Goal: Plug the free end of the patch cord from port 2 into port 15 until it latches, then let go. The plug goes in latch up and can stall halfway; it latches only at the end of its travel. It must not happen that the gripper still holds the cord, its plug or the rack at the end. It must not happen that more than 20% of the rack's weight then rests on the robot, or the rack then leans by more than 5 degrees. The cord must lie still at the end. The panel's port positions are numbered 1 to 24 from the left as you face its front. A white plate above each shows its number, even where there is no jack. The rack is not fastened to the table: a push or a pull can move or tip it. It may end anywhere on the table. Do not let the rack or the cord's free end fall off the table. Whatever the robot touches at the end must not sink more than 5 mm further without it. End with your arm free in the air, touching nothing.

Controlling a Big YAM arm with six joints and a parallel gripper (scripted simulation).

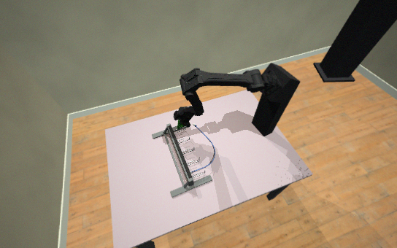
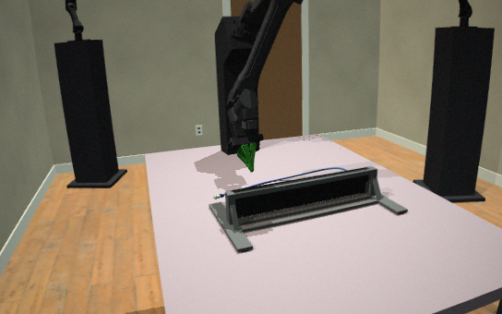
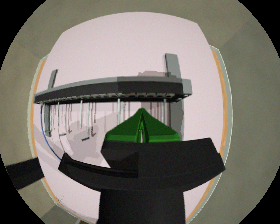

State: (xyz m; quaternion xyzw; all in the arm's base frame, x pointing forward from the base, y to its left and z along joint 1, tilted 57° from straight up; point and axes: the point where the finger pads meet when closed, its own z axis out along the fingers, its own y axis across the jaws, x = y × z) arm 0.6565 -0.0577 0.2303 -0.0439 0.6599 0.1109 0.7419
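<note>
The rack with the patch panel [image 1: 176, 151] [image 2: 237, 238] [image 3: 106, 89] stands upright on the table. The blue patch cord [image 1: 214, 149] [image 2: 339, 168] [image 3: 42, 122] runs from the panel's front near one end in a wide arc over the table. Its free plug [image 1: 195, 125] [image 2: 217, 197] lies near the rack's other end; I cannot make it out in the wrist view. My gripper [image 1: 179, 127] [image 2: 251, 170] [image 3: 141, 111] is shut and empty, with its green fingertips in front of the panel near that other end, not touching the plug. Port numbers and port 15 are too small to tell.
The rack's flat feet [image 1: 201, 180] [image 2: 393, 206] [image 3: 172, 65] stick out at both ends. Several thin wire guides [image 1: 193, 161] [image 3: 81, 115] project from the panel's front, between the rack and the cord's arc. The arm's pedestal [image 1: 274, 106] stands at the table's far side.
</note>
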